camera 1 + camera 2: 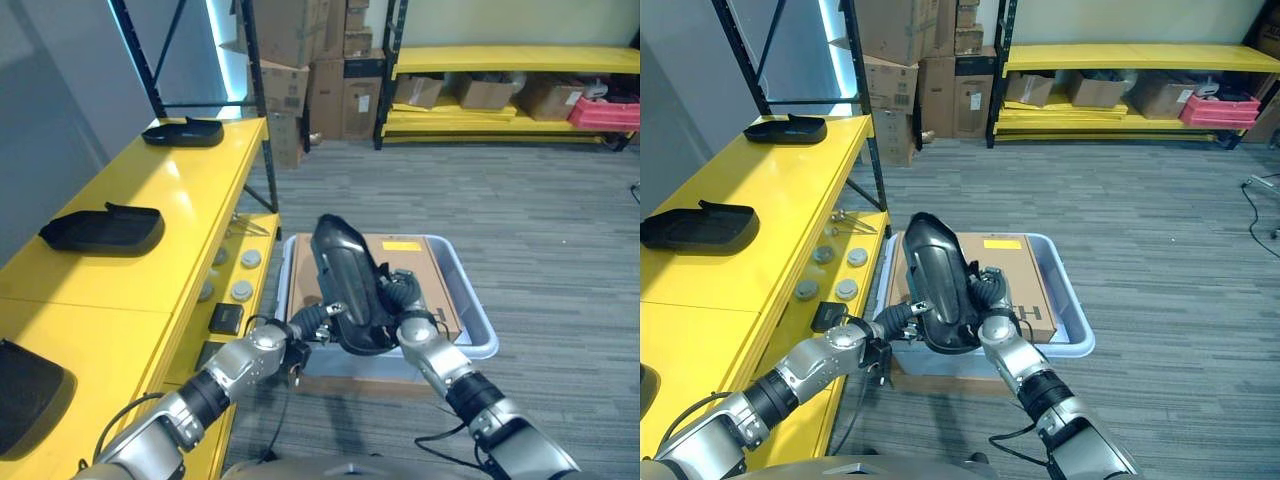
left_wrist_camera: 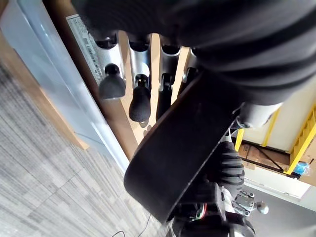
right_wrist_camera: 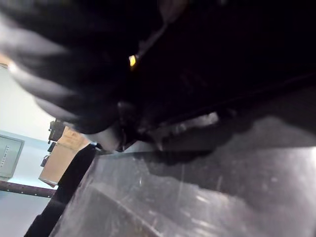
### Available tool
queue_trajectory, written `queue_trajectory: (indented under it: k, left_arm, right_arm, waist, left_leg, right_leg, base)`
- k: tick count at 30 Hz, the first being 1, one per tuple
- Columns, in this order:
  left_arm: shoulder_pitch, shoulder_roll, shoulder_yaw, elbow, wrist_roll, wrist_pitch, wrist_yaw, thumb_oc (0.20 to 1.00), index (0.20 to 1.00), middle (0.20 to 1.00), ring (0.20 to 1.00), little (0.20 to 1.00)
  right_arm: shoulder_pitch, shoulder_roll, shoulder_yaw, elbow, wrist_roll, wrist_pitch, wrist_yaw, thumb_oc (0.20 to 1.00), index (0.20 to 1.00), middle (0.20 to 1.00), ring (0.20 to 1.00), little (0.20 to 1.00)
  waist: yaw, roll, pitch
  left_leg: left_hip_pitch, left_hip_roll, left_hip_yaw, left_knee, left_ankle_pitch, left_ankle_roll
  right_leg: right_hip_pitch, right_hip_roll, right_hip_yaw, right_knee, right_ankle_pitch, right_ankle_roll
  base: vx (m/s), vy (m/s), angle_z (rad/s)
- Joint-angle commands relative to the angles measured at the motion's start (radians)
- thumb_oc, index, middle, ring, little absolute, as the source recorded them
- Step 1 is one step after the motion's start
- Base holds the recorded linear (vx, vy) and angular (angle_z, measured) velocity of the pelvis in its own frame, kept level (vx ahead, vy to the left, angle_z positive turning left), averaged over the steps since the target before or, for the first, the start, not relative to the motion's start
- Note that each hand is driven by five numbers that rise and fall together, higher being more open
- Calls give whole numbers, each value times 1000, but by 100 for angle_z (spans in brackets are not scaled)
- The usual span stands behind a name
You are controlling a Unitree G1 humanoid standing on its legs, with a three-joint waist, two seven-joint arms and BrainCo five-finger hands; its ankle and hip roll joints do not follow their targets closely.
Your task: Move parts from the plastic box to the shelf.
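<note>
Holding a black part [image 1: 349, 283] between them, both robot hands meet above the near edge of the box [image 1: 478, 322]. The left robot hand [image 1: 312, 322] grips the part's lower left edge; in its wrist view the fingers [image 2: 139, 101] lie fairly straight along the part's underside, above the box. The right robot hand [image 1: 400, 296] grips the part's right side, but whether its fingers curl round it cannot be told. The part stands tilted, its narrow end up and away from the robot. In the box lies a brown carton [image 1: 425, 275]. To the left, the yellow shelf [image 1: 150, 250] carries more black parts: one at the near left corner [image 1: 25, 395], one midway [image 1: 103, 229], and one far along [image 1: 183, 131].
</note>
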Motion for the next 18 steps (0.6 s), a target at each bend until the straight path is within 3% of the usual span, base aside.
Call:
queue_trajectory:
  k: [1,10,11,12,18]
  left_arm:
    - [-111,-129,-31,21,-16,-104,-22,200,200,200,200,200]
    - [-103,-134,-18,9,-37,-154,8,200,200,200,200,200]
    - [-104,-135,-15,5,-40,-158,14,200,200,200,200,200]
    - [-105,-134,-12,1,-43,-165,21,200,200,200,200,200]
    - [-123,-121,24,-79,-65,-181,58,200,200,200,200,200]
  right_arm:
    - [-148,93,35,49,28,-64,-6,200,200,200,200,200]
    - [-148,95,35,39,25,-68,1,200,200,200,200,200]
    - [-150,95,35,35,27,-67,0,272,272,272,272,272]
    - [-154,96,36,28,34,-63,-3,1000,1000,1000,1000,1000]
    - [-174,106,35,-16,72,-37,-17,1000,1000,1000,1000,1000]
  waist:
    - [30,-22,-6]
    - [32,-22,-2]
    - [33,-22,-2]
    - [34,-22,-1]
    - [44,-20,3]
  left_leg:
    - [-7,22,-37,40,-79,0]
    - [-2,21,-40,37,-79,-2]
    - [-2,20,-42,37,-79,-3]
    - [-2,20,-43,37,-78,-3]
    - [0,18,-52,33,-77,-4]
  right_leg:
    - [-5,-68,-27,32,-50,69]
    - [0,-68,-28,30,-49,69]
    - [1,-68,-28,29,-49,69]
    - [1,-68,-28,29,-48,69]
    - [7,-71,-36,24,-45,69]
  base:
    - [0,0,0]
    - [0,0,0]
    - [0,0,0]
    - [0,0,0]
    - [0,6,3]
